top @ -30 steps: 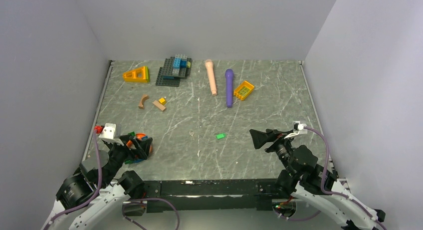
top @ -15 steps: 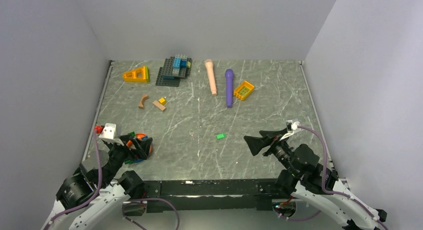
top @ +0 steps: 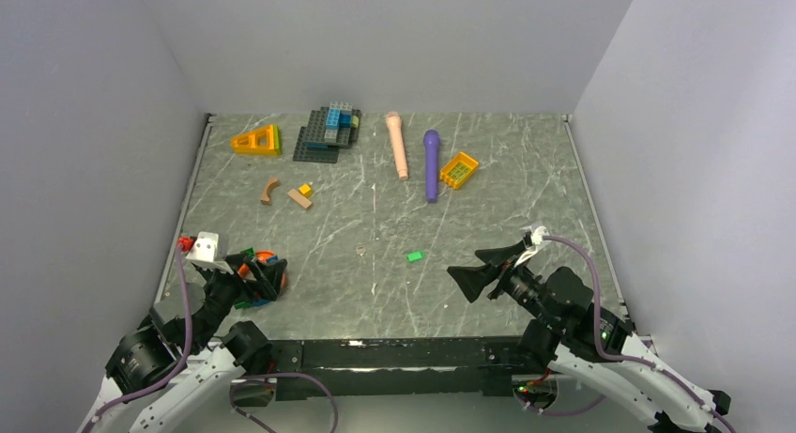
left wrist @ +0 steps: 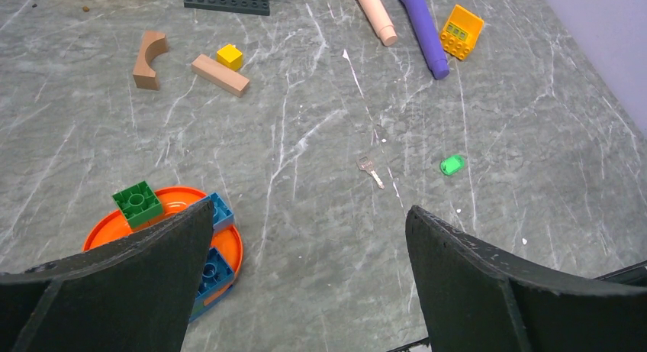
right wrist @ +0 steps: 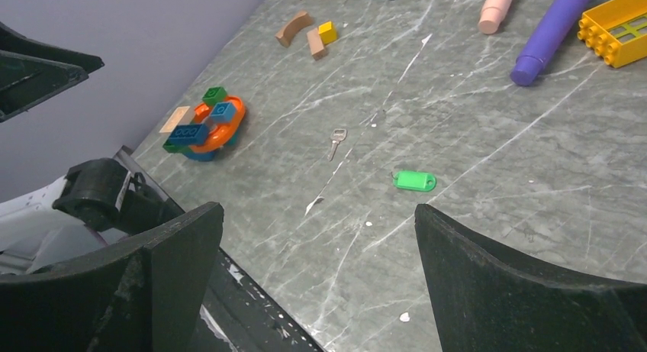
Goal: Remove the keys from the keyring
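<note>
A small silver key (top: 361, 252) lies flat on the grey marble table, also seen as the key (left wrist: 371, 171) and the key (right wrist: 336, 143). A green key tag (top: 414, 256) lies apart from it to the right, the same tag (left wrist: 452, 165) and tag (right wrist: 414, 181) in the wrist views. Any ring on the tag is too small to make out. My left gripper (top: 270, 278) (left wrist: 309, 214) hovers open at the near left, well short of the key. My right gripper (top: 466, 269) (right wrist: 317, 214) stands open at the near right, a little right of the tag, holding nothing.
An orange plate (top: 269, 261) (left wrist: 103, 230) with toy bricks sits by my left gripper. At the back lie a pink cylinder (top: 398, 144), a purple cylinder (top: 431, 162), a yellow brick (top: 459, 169), a dark baseplate (top: 314, 149), an orange wedge (top: 256, 140) and wooden blocks (top: 299, 198).
My right gripper has swung left and slightly toward the near edge, closer to the green tag. The left arm, the key and the tag have not moved.
</note>
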Controlling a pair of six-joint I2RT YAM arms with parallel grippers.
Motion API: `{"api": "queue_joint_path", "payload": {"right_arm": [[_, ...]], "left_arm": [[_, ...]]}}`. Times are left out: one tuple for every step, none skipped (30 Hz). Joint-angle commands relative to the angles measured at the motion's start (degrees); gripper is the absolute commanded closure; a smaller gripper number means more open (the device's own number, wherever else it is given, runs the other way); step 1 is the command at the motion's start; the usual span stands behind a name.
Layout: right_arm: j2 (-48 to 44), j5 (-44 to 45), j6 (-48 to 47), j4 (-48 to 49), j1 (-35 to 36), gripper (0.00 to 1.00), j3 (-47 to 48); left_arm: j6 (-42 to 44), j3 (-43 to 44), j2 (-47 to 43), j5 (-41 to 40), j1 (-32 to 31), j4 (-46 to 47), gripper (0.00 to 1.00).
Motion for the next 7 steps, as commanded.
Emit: {"api": "queue_joint_path", "payload": {"right_arm": [[0.6,0.2,-0.2,1.7,0.0,0.0,1.5],[0.5,0.0,-0.2,1.8,0.1,0.0,1.6],[0.3,0.0,-0.3,2.0,0.0,0.0,1.5],[0.0,0.4,-0.2,1.9,0.0,0.0,1.4],[-0.3,0.7,-0.2,1.9,-0.1,0.0,1.3],[-0.5,0.8,-0.3,1.9,0.0,0.0,1.2],[-0.8,0.8,-0.4,2.0,0.1,0.0,1.1]], "left_arm": [[0.9,-0.3,0.2,0.5,0.0,2.3,0.01],[0.9,-0.4,0.2,0.5,0.1,2.3,0.01],[0.9,-0.4,0.2,0.4,0.1,2.3,0.01],[0.9,-0.3,0.2,0.5,0.1,2.3,0.01],[0.9,-0.3,0.2,0.5,0.1,2.3,0.01],[0.9,-0.3,0.1,0.5,0.1,2.3,0.01],[0.9,-0.3,0.2,0.5,0.1,2.3,0.0]]}}
